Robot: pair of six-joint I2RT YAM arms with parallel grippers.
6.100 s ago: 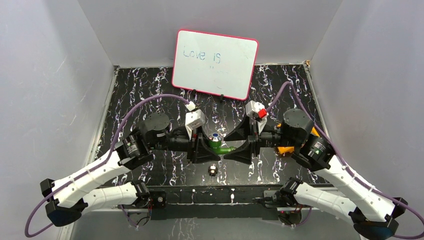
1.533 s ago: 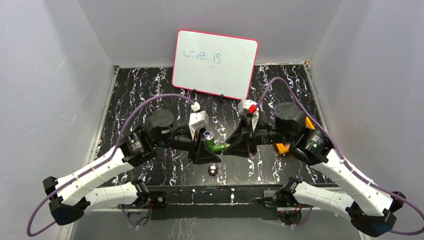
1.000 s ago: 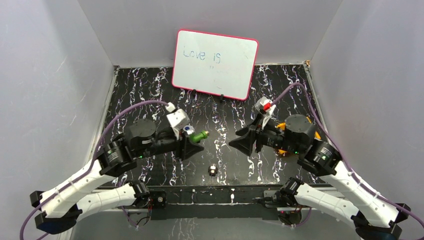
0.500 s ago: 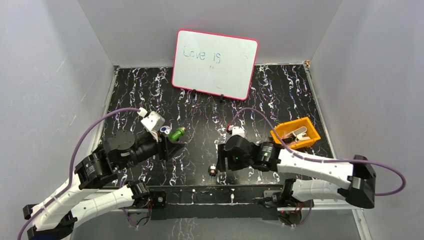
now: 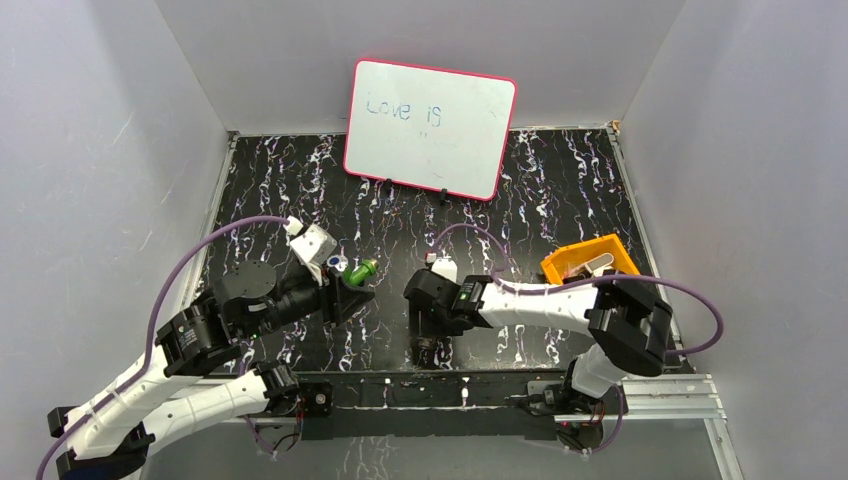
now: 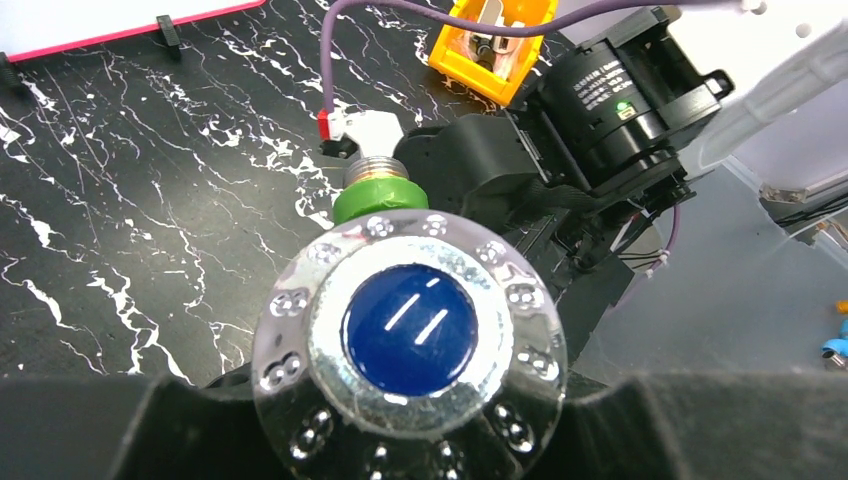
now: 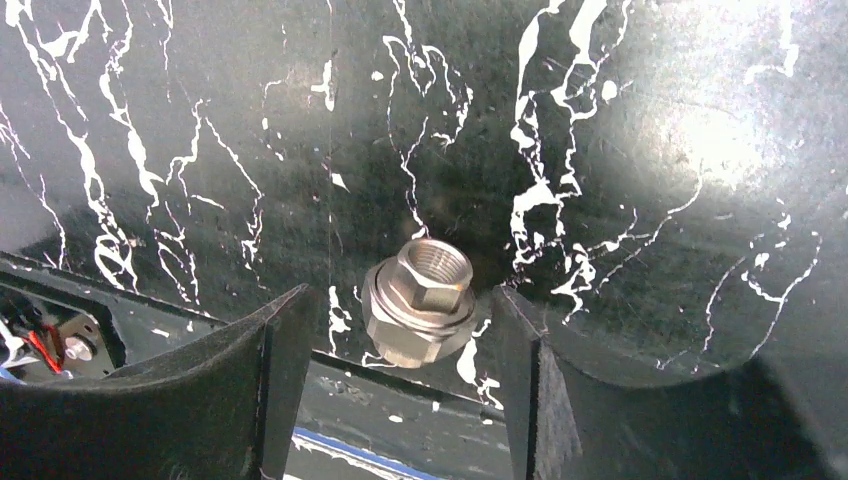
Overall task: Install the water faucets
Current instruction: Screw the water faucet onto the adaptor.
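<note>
Right wrist view: right tool (image 7: 400,335) is spread astride the threaded fitting (image 7: 418,300); it should be centred before clamping. Green tap (image 6: 408,330) is gripped by left tool (image 5: 345,290).

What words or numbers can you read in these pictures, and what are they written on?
"Love is": faint blue handwriting on the whiteboard at the back of the table.
Two short white strokes, no letters: on the faucet, on its blue knob cap.
White print on the black motor housing of the right arm, seen from the left wrist: too small and blurred to read.
</note>
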